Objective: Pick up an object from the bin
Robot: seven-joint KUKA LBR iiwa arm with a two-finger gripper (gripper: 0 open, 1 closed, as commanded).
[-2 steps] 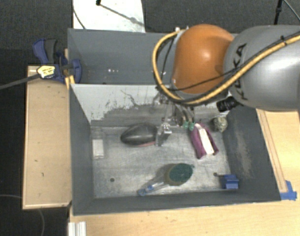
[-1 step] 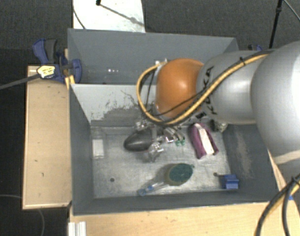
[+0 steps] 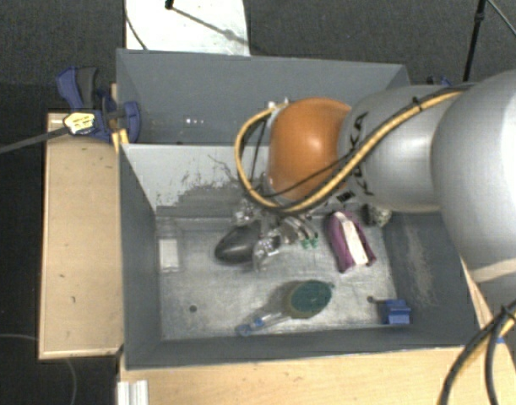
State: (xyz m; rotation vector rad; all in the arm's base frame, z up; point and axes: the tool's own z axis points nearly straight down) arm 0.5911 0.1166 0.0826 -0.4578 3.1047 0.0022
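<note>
From the camera view, the gripper [image 3: 263, 244] hangs low near the back wall of the bin [image 3: 144, 226], against the right end of a dark rounded lump [image 3: 233, 248]. How the jaws stand I cannot tell.

The lump looks smooth, stiff and fairly light, probably slippery on its domed top, so a hold across its narrow middle seems safest.

The scuffed metal floor around it is flat and bare. A purple and white pack [image 3: 349, 241], a green round brush [image 3: 305, 299] and a blue block [image 3: 395, 312] lie well apart, leaving room.
</note>
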